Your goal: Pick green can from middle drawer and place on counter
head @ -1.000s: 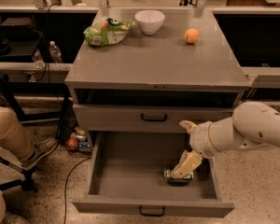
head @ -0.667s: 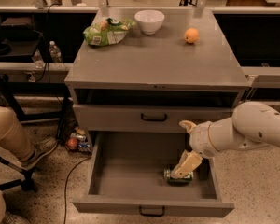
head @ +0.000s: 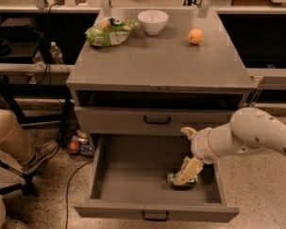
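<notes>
The can lies on its side on the floor of the open drawer, toward its near right corner, and the hand is lowered onto it from the right. The hand is open, not closed on the can. Being round and on its side, the can could be rolled away, or pinched off-centre and dropped in the lift. On the way up, can or arm could be knocked against the closed drawer front or the near edge of the surface. The bag, bowl and orange could be struck if the can were set too far back. Most of the can is covered by the hand, and the arm is cut off at the right.
</notes>
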Robot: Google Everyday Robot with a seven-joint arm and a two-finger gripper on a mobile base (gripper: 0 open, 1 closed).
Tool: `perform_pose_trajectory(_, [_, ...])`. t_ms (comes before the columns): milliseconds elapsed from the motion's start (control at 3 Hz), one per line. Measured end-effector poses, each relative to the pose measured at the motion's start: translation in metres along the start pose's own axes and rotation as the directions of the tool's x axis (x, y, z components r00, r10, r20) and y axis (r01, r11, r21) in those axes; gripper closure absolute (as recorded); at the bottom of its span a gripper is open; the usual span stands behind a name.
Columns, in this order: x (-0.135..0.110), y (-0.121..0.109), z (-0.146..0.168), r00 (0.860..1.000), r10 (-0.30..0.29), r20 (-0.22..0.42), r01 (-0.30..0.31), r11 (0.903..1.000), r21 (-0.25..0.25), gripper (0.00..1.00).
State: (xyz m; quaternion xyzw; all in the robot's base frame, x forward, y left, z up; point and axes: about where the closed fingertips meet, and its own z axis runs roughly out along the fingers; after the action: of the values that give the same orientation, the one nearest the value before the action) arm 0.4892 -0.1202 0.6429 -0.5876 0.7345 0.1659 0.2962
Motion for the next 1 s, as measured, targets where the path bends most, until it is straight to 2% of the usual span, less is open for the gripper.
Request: perform_pose_trajectory(1000, [0.035,-0.006,0.061,0.999,0.04,0.015,-0.04,0.9982,-0.044,0.0])
